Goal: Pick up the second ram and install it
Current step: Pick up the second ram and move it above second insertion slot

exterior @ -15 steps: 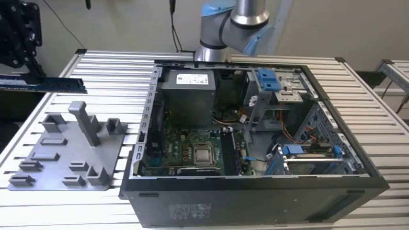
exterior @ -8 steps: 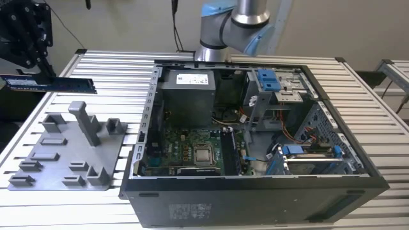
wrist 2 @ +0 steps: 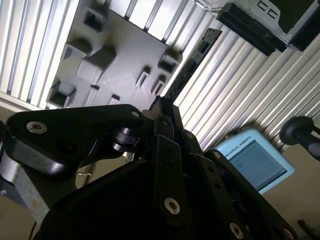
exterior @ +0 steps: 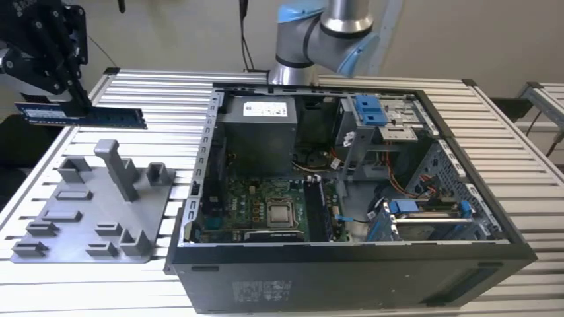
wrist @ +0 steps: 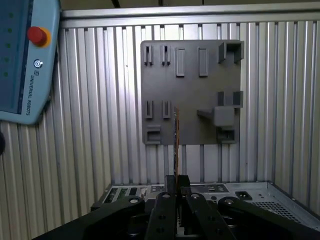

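- Gripping second ram [exterior: 84, 117] w/ jaws clenched on its middle, at 10 o'clock in exterior view, above table [exterior: 168, 92]; best keep it level & square to slot.
- Grey tray [exterior: 88, 218] at 8 o'clock; tall post [exterior: 117, 168] near.
- PC case [exterior: 352, 277] at 4 o'clock; its cables [exterior: 410, 188] & blue clips [exterior: 370, 109] could snag.

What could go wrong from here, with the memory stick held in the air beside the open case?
1. The gripper pinches the second ram between its jaws by the thin faces, above the grey tray; a slip or twist could drop it.
2. The memory slots lie deep inside the computer case, with cables and a drive cage close by; the long stick might catch on a wall or these going in.
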